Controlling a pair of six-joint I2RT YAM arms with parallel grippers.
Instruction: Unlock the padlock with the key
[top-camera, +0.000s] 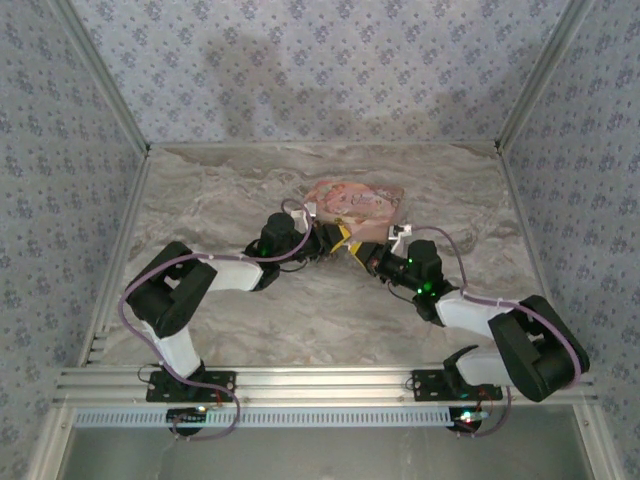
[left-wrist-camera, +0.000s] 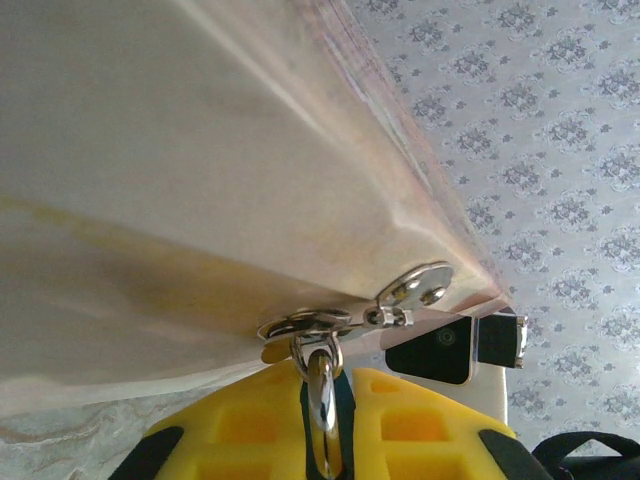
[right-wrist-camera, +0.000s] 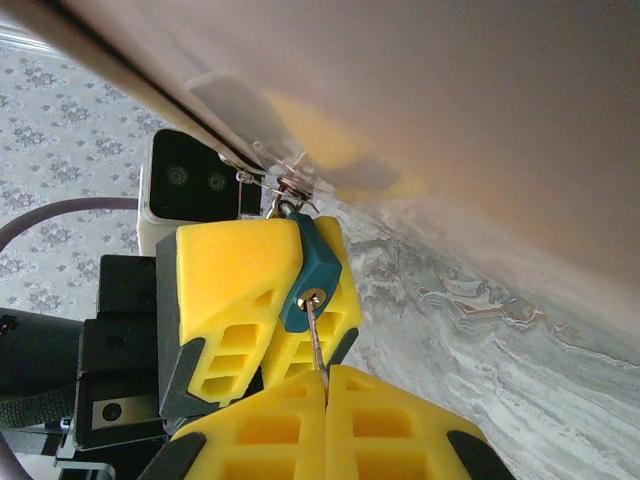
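Padlock (right-wrist-camera: 312, 262) is pinched between my left fingers (right-wrist-camera: 235, 290); my right fingers (right-wrist-camera: 265, 430) are closed tight on the key (right-wrist-camera: 318, 340), its tip in the keyhole (right-wrist-camera: 313, 297).

The padlock (right-wrist-camera: 312, 262) had a smooth teal-blue body, a brass-coloured keyhole and a polished silver metal shackle (left-wrist-camera: 321, 385). The key (right-wrist-camera: 316, 335) was thin bright metal. The left pincer (left-wrist-camera: 325, 410) and right pincer (right-wrist-camera: 325, 390) had matt yellow moulded fingers, plastic or rubber. The pink box (top-camera: 355, 203) looked smooth and faintly glossy, with a shiny metal hasp (left-wrist-camera: 415, 285). The worktop (top-camera: 250, 320) was smooth and marble-patterned.
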